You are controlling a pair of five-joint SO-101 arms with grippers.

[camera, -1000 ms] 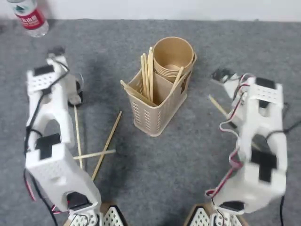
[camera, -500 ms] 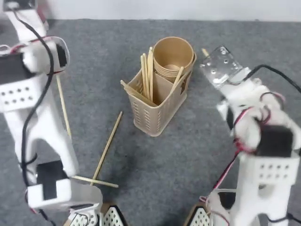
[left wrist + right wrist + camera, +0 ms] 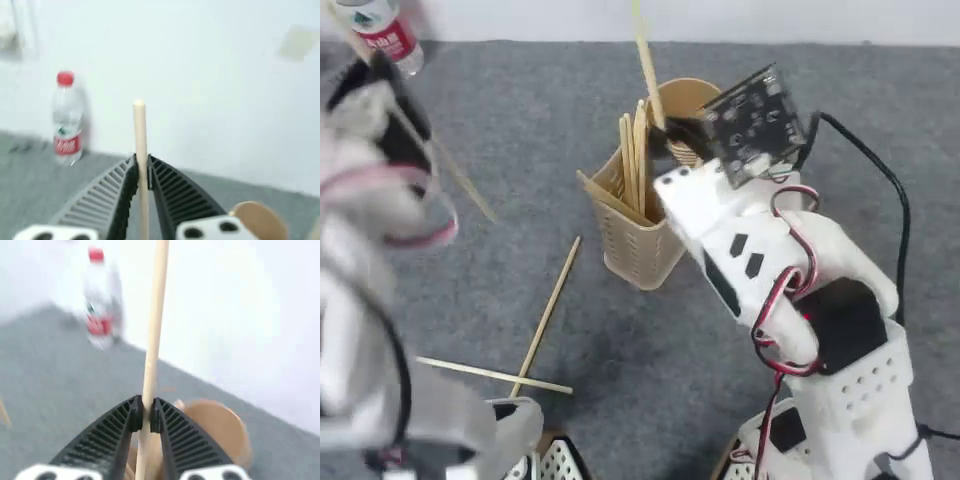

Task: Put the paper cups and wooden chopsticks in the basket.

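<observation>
Mostly done: cups and several chopsticks sit in the basket, centre frame. Over it, the right gripper is clamped on a held chopstick. At upper left, the left gripper grips another chopstick. Two loose chopsticks on the grey mat, lower left, are yet to go.

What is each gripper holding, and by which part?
Left gripper: a chopstick, by its shaft. Right gripper: a second chopstick, also by its shaft.
</observation>
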